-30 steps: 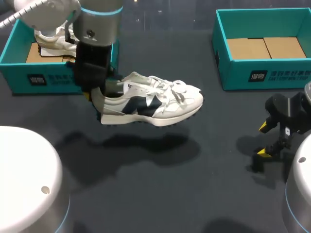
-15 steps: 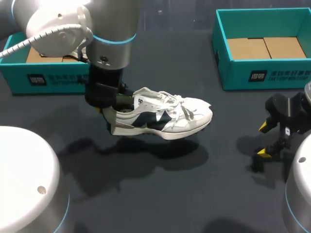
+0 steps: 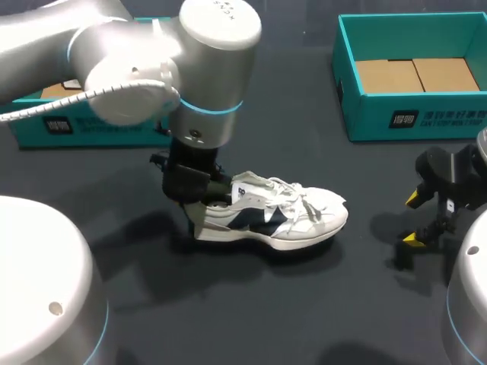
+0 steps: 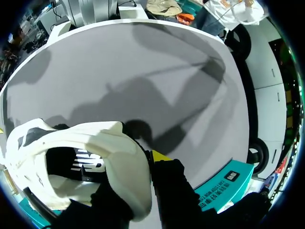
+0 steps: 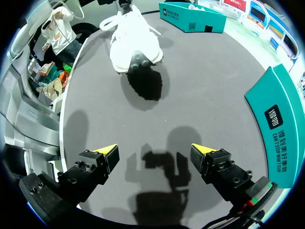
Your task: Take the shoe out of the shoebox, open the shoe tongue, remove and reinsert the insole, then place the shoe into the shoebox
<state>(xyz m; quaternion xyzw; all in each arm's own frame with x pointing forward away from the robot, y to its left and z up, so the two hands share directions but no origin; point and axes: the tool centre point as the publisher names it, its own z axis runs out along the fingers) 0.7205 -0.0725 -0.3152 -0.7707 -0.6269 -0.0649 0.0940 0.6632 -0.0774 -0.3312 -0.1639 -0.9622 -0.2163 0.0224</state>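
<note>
The shoe (image 3: 274,217), a white low sneaker with navy side panels, loose laces and a ridged sole, hangs upright just above the middle of the matte dark grey worktop (image 3: 304,304), toe toward the right edge. My left fingers (image 3: 196,205) pinch its padded heel collar, one inside and one outside. My right fingers (image 5: 155,150) hang wide apart near the right edge, holding nothing. Teal cardboard boxes stand at the far corners: the left shoebox (image 3: 76,128) and the right shoebox (image 3: 411,115).
</note>
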